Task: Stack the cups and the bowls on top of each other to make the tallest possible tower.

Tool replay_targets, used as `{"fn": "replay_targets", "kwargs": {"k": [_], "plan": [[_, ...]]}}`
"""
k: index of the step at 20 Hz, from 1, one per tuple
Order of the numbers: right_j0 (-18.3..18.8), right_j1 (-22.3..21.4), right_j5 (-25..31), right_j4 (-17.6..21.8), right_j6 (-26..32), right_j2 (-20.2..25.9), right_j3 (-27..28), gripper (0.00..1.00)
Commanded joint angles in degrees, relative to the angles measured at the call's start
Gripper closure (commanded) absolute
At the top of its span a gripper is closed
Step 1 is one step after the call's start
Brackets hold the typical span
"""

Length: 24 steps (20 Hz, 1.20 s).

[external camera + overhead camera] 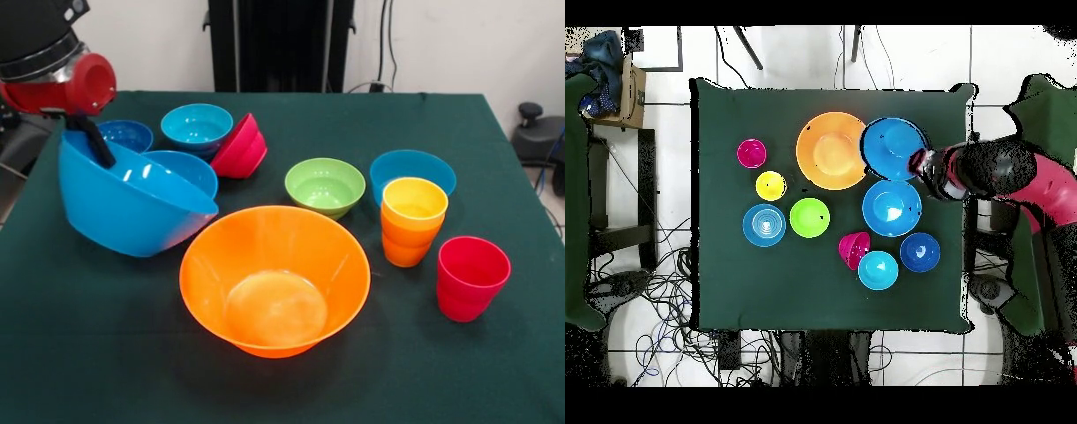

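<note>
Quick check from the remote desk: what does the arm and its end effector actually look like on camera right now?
The arm is glossy red with black sections; the overhead view shows red links joined by black joints. In the front view, a rounded red wrist housing sits under a black cylinder with a pale ring. The end effector is slim, dark and finger-like. No markings or loose cables are visible on it.

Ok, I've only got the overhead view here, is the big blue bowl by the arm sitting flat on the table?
Observer: No. In the front view the large blue bowl is tilted steeply, its opening toward the orange bowl, with the tool clamped on its upper rim.
Operator: And the yellow cup, is it standing alone?
Observer: No, the yellow cup sits nested in an orange cup that it hides from above.
</note>
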<state>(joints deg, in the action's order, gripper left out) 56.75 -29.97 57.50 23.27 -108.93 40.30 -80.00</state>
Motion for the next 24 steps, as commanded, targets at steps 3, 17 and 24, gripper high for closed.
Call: {"fn": "replay_targets", "kwargs": {"k": [3, 17, 24], "plan": [[-3.25, 1.92, 1.45, 1.52, 11.39, 1.67, -3.92, 1.00], [-6.56, 2.72, -0.59, 1.11, 6.74, 0.57, -2.01, 1.00], [-7.06, 2.34, -0.30, -0.18, 5.90, 0.65, -1.32, 1.00]]}}
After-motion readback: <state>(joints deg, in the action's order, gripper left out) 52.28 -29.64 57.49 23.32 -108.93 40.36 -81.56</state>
